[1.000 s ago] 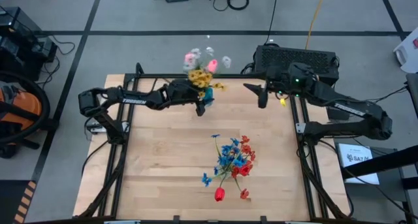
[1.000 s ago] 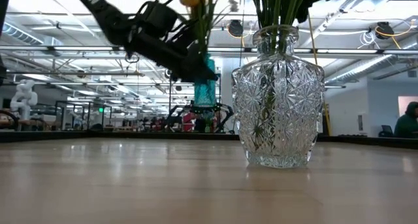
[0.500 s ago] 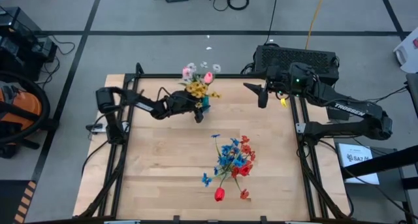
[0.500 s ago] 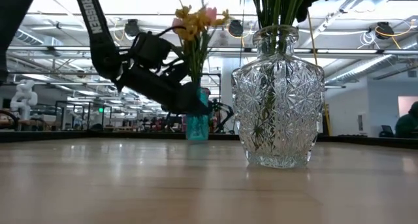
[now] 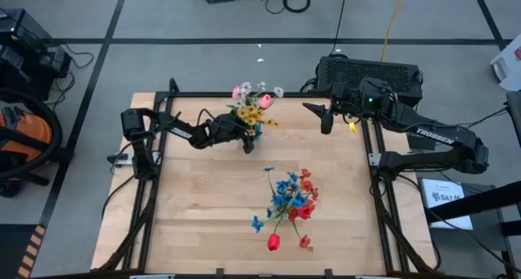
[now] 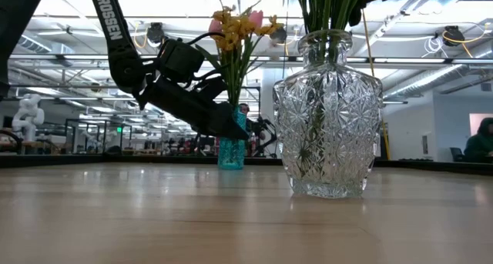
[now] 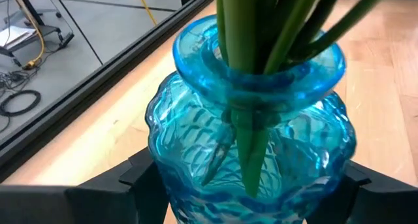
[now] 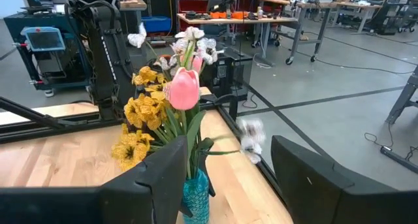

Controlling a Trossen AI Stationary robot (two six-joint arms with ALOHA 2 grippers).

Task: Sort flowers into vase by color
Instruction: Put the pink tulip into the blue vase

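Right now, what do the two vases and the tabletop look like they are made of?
The blue vase, held between the left gripper fingers, looks like translucent tinted glass with a moulded ripple pattern; stems show through it. The clear vase looks like cut or pressed glass, though clear plastic is possible: its star facets sparkle. The tabletop looks like pale wood planks with visible grain and a slightly glossy finish.

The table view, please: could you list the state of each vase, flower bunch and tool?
Blue vase: upright on the table, gripped.
Yellow, pink and white flowers: in the blue vase.
Clear vase: upright, untouched.
Blue and red flowers: in the clear vase.
Left tool: shut on the blue vase.
Right tool: open, empty, at the table's far edge.
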